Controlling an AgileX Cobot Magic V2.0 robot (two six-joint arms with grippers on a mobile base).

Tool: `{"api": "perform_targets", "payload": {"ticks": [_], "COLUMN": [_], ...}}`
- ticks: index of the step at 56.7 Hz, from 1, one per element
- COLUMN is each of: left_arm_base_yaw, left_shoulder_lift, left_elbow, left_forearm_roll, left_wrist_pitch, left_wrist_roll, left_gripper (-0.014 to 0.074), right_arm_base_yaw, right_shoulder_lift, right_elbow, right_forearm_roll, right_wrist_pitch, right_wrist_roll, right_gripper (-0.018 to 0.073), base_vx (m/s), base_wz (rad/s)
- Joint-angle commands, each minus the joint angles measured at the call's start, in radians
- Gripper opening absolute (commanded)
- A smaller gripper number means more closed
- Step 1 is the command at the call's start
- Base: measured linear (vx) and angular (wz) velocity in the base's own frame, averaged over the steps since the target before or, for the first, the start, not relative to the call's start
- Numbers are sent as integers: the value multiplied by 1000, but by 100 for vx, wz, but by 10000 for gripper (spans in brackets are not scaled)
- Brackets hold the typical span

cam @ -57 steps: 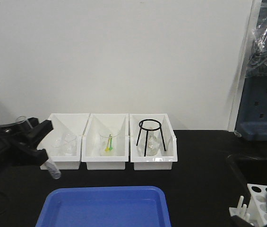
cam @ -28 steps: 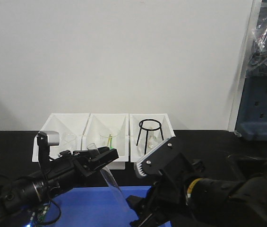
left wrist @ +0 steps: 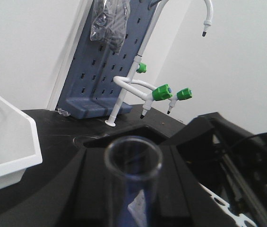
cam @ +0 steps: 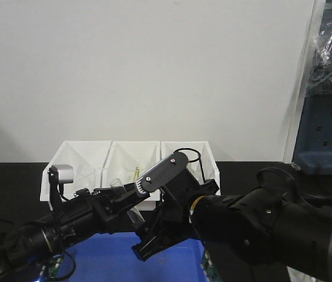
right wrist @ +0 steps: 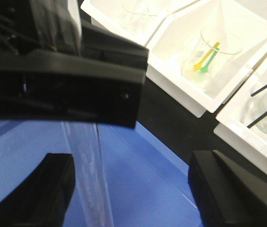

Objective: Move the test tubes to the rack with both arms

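The test tube (left wrist: 133, 189) is thin clear glass, a smooth cylinder with a rounded rim at its open mouth. It is off the bench (cam: 13, 176), in the air over the back edge of the blue tray (cam: 104, 258). Its long axis is tilted. The mouth points up and toward the left back corner of the bench, and the body slants down and to the right toward the tray. The closed end cannot be made out. The left gripper (cam: 131, 197) is matte black and blocky, with a small grey block (cam: 64, 173) on its wrist. Its fingers are closed on the tube just below the rim, one flat black finger (left wrist: 90, 189) on each side of the glass. The right gripper (right wrist: 140, 194), also black, stands spread wide. Its two fingers are well apart on either side of the lower part of the tube, and neither touches it. The tray is glossy blue plastic with rounded corners and lies toward the front edge of the black bench. Three white slant-fronted plastic bins (cam: 83, 154) stand side by side along the back edge, against the pale wall. The middle one holds a clear glass beaker (right wrist: 216, 47) with a thin yellow and green piece inside. A black wire ring stand (cam: 194, 154) shows in the right one.
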Motion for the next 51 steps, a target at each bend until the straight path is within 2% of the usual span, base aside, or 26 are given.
{"api": "perform_targets", "payload": {"ticks": [1, 34, 42, 51], "left_arm_base_yaw": [-5, -5, -5, -5], "left_shoulder_lift": [-47, -47, -47, -47], "left_elbow": [-32, -32, -32, -32], "left_forearm_roll": [-48, -41, -41, -41], "left_wrist_pitch": [-82, -98, -97, -97], "left_wrist_roll": [-6, -6, -6, -6], "left_gripper": [95, 95, 95, 95], "right_arm_base_yaw": [-1, -1, -1, 24], "right_shoulder_lift": [-17, 44, 44, 44], "right_elbow": [-63, -119, -119, -119], "right_forearm_roll": [-3, 35, 35, 34], "right_wrist_pitch": [-62, -96, -96, -100], "right_wrist_roll": [-14, -14, -14, -16], "right_gripper": [554, 544, 498, 389], "base_vx": [0, 0, 0, 0], "base_wz": [0, 0, 0, 0]}}
